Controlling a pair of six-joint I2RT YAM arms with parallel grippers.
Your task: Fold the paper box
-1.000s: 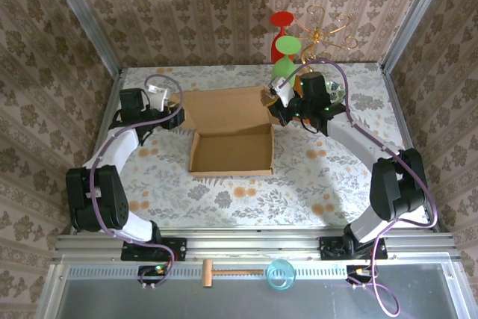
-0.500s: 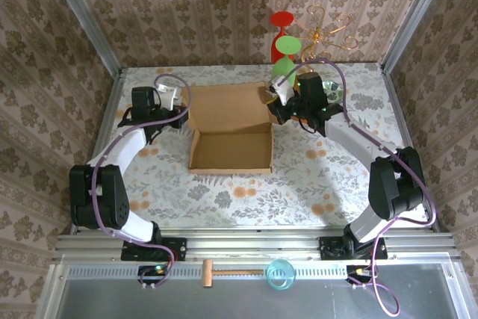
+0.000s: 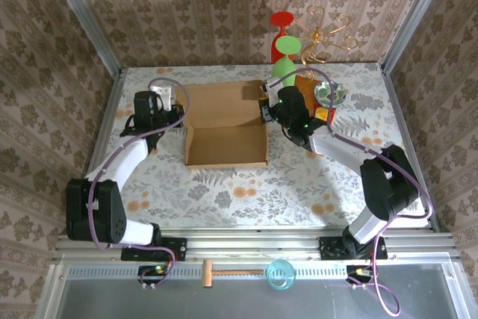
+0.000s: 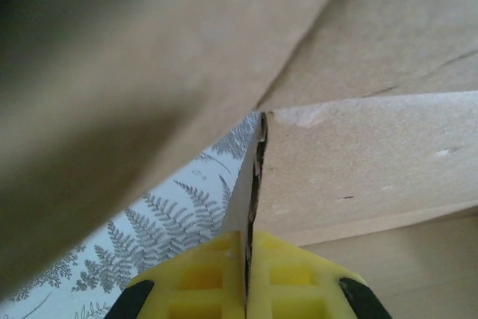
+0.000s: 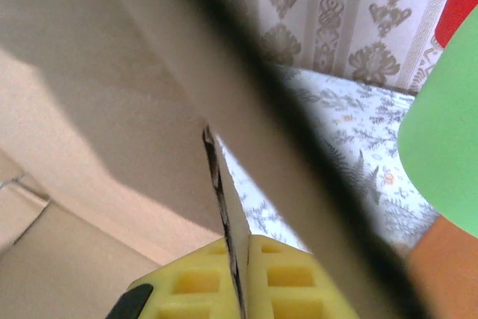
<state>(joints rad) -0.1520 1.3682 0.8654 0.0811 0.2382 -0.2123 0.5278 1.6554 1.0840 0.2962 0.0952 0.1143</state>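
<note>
The paper box (image 3: pixel 226 146) is a shallow brown cardboard tray in the middle of the table, with its lid (image 3: pixel 224 102) standing open at the back. My left gripper (image 3: pixel 178 116) is at the box's back left corner. In the left wrist view its yellow fingers (image 4: pixel 202 282) are shut on the thin edge of a cardboard side flap (image 4: pixel 358 155). My right gripper (image 3: pixel 267 112) is at the back right corner. Its yellow fingers (image 5: pixel 291 282) pinch the edge of the flap (image 5: pixel 97 110) on that side.
A green cup (image 3: pixel 284 69), a red goblet (image 3: pixel 282 24), a gold wire ornament (image 3: pixel 323 31), an orange item (image 3: pixel 306 84) and a patterned bowl (image 3: pixel 330 93) crowd the back right, close behind my right arm. A wooden mallet (image 3: pixel 224 273) and a blue cup (image 3: pixel 281 274) lie on the front rail.
My left gripper has shut on the flap at the box's left side. The box and my right gripper have shifted slightly left.
</note>
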